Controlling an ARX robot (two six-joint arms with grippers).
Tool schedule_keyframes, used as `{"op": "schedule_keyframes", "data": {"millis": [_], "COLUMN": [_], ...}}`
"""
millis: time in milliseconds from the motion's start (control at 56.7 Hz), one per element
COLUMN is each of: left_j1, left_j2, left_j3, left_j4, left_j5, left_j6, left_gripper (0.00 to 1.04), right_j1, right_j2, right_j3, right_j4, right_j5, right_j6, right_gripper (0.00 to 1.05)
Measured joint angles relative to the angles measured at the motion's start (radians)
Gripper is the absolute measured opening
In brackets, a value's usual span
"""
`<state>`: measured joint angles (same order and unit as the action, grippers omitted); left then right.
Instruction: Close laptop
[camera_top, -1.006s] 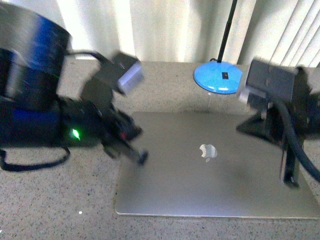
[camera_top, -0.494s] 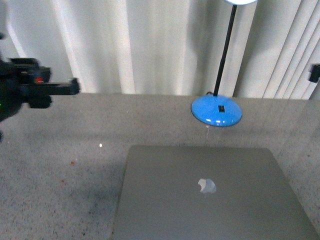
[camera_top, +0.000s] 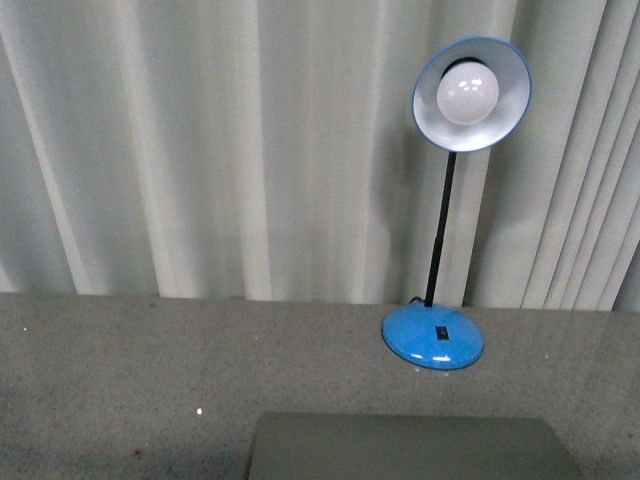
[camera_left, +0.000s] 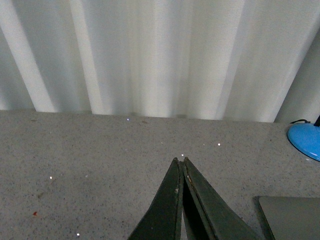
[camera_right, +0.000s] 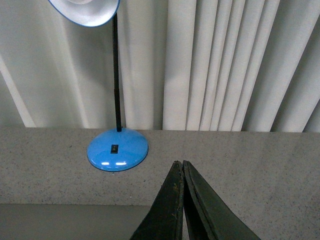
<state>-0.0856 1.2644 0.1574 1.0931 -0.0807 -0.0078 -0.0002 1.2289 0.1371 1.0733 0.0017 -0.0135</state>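
Here, both of my grippers are pressed closed on nothing. In the left wrist view my left gripper (camera_left: 181, 165) has its two dark fingers meeting at the tips, with only the speckled grey table (camera_left: 90, 165) beneath and beyond them. In the right wrist view my right gripper (camera_right: 179, 166) stands the same way, fingers together at the tips and empty.

The laptop (camera_top: 410, 447) lies flat on the table with its lid down, a plain silver-grey slab whose far edge is all that the front view catches along the lower border (the rest is cut off by the frame). Neither of my arms shows in that view. From the left wrist a corner of the laptop sits apart from my closed fingers, not touching them. From the right wrist its grey lid runs as a band along the near edge, and my fingers rise in front of it; whether they touch it I cannot tell.

Behind the laptop, near but apart, stands a blue desk lamp (camera_top: 433, 336) with a round base, a thin black stem and a blue shade holding a white bulb. Pale pleated curtains (camera_top: 200, 150) hang behind the table.
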Motion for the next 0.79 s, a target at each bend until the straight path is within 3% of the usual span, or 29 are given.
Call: {"op": "schedule_keyframes", "data": {"millis": [265, 794], "left_j1": [0.082, 0.084], "left_j2": [-0.220, -0.650], "left_j3": [-0.084, -0.130], "left_j4": [-0.137, -0.492], "left_j5": [0.076, 0.080], "left_j6": [0.000, 0.000], "left_gripper": [0.04, 0.04], "right_j1": [0.000, 0.000], "right_j2": [-0.211, -0.636], "right_j3": [-0.075, -0.131], "right_j4": [-0.137, -0.494], "right_j5": [0.000, -0.002], "right_j6": [0.002, 0.003], "right_gripper": [0.03, 0.03]}}
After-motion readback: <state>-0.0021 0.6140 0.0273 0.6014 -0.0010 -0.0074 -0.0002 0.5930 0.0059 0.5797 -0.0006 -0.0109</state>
